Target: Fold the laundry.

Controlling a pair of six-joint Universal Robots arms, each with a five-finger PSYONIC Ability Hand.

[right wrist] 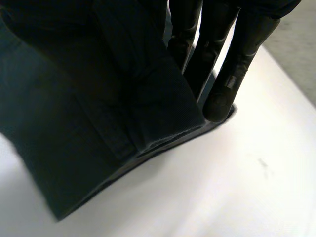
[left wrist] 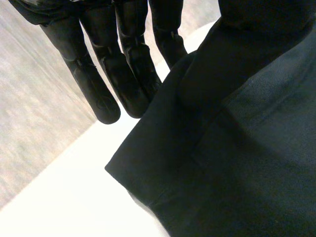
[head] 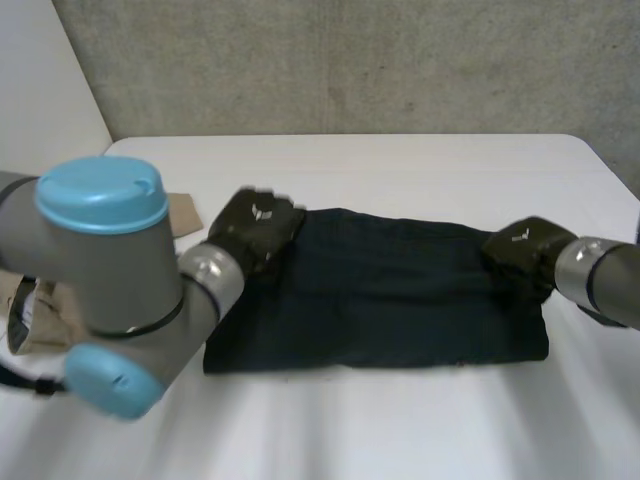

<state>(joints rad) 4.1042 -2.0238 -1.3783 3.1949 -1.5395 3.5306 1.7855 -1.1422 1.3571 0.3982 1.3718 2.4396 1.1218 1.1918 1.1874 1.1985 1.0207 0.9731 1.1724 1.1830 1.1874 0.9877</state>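
Navy cloth (head: pixel 380 300) is lying across the middle of the white table (head: pixel 400 430), already down to a wide rectangle with stacked layers showing at its right end. The left hand (head: pixel 255 228) is on the far left corner and the right hand (head: pixel 520 250) is at the far end of the right edge.

In the left wrist view the fingers (left wrist: pixel 101 94) are straight, just past the cloth's edge, and the fabric runs up on the thumb side. I read that as a flat pinch on the corner. It's the same deal in the right wrist view: straight fingers (right wrist: pixel 224 94) behind the edge, with the layers bunched up in front of them, so I'd call that pinched too.

What I'd worry about is that neither pinch looks deep. If one hand only has the top layer, lifting would peel the stack open instead of folding it. If one corner slips out first, the fold goes crooked and the near edge gets dragged off square.
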